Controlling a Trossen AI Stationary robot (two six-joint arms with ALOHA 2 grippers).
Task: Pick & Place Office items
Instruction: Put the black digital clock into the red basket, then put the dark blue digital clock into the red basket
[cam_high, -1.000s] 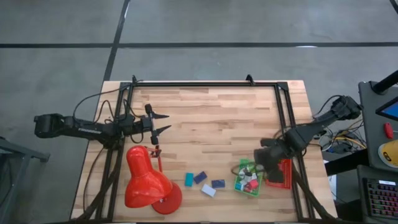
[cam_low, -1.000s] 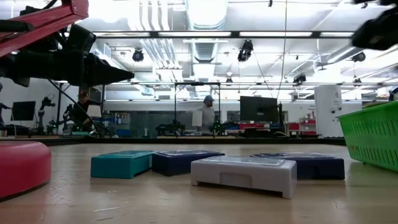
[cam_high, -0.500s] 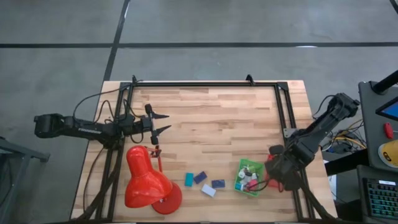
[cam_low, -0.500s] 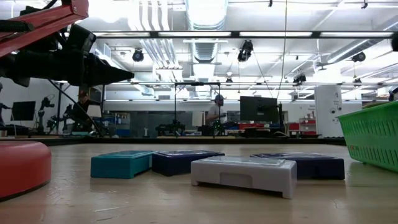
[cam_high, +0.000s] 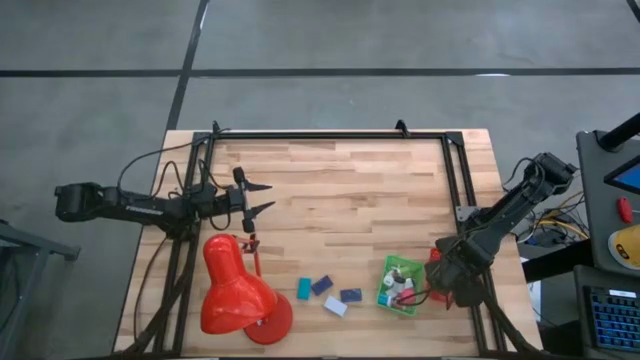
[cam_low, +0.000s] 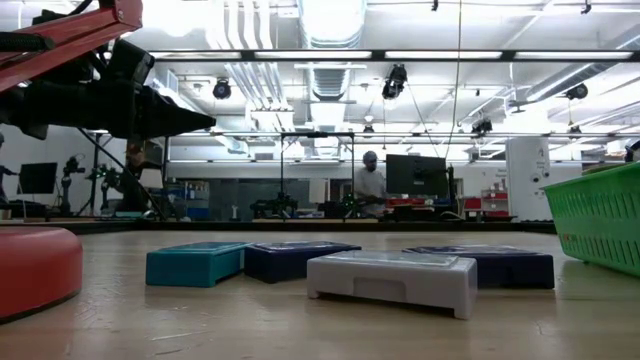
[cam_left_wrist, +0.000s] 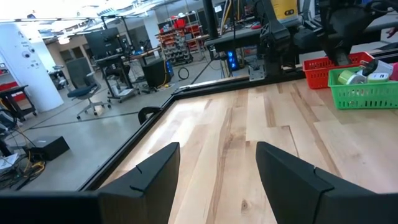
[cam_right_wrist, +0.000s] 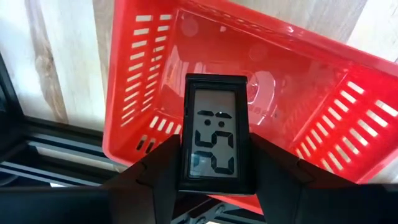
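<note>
holding digital clock (cam_right_wrist: 216, 134), right pincer (cam_right_wrist: 214, 171), red tray (cam_right_wrist: 143, 74)

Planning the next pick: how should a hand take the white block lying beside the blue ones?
Come straight down on the white block and pinch its two long sides. It lies flat and low, and a dark blue block sits close behind it, so a sideways approach is cramped.

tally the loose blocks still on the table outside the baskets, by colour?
Teal block: 1
Dark blue blocks: 2
White block: 1
Total: 4
</note>
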